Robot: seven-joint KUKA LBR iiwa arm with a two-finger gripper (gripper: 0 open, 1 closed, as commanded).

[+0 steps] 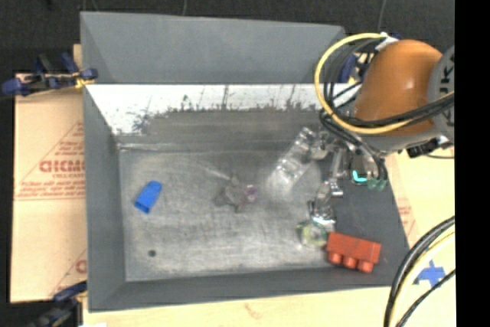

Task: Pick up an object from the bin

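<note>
The small pale greenish thing (312, 234) lies at the lower right of the bin (103, 188), just beside a red-orange brick (353, 250). The gripper (321, 217) hangs right over it, and we cannot tell whether it is open or closed. Nothing looks lifted, so we judge the pick not yet done. The brick crowds that spot, and a clear plastic piece (287, 171) sits near. A grey-purple scrap (236, 195) and a blue block (148, 196) lie well apart, leftward.

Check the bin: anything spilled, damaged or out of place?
Nothing stands out. The blue piece, grey-purple thing, clear item and red block lie loose and apart in the bin; the gripper hangs between the clear item and the red block.
</note>
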